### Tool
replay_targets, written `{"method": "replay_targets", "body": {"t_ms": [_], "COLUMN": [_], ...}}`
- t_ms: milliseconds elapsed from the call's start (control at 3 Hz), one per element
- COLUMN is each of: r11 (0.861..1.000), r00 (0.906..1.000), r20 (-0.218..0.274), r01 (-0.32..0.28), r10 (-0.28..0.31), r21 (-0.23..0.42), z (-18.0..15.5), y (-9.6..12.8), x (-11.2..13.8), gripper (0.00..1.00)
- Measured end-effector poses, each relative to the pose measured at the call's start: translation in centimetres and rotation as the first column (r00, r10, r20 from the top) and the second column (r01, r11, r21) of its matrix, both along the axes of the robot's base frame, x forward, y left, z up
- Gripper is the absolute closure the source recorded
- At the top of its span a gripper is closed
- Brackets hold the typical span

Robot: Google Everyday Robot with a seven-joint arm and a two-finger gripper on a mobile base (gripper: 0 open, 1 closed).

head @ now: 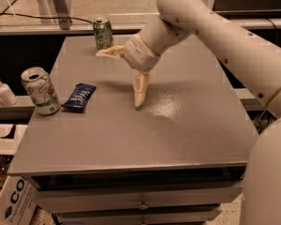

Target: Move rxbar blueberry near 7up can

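Observation:
The rxbar blueberry (pixel 79 97), a flat dark navy bar, lies on the grey table (pixel 131 135) at the left. The 7up can (pixel 40 91), pale with green markings and a silver top, stands upright just left of the bar, close to it with a small gap. My gripper (pixel 119 78) hangs above the table's middle, to the right of the bar and apart from it. Its two pale fingers (pixel 140 89) are spread wide and hold nothing.
A darker green can (pixel 102 33) stands at the table's far edge, behind the gripper. A white pump bottle (pixel 3 91) sits on a ledge left of the table. A cardboard box (pixel 13 201) is on the floor at lower left. Drawers run under the table's front.

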State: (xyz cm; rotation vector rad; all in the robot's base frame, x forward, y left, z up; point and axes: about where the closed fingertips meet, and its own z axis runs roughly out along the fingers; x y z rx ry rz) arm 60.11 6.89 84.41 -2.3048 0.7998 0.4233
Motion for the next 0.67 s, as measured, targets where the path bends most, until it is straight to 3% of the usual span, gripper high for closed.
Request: {"method": "replay_targets", "body": {"t_ms": [333,667], "r11": [0.986,0.981], "r00": [0.9907,0.987], "r20": [-0.048,-0.058], "r01": [0.132,0.156], "r10": [-0.127,-0.15], "r21": [0.102,0.116], "z": [1.6,1.9], "y": [-5.6,-6.9], "x": [0.0,-0.1], "gripper": [0.0,0.0]}}
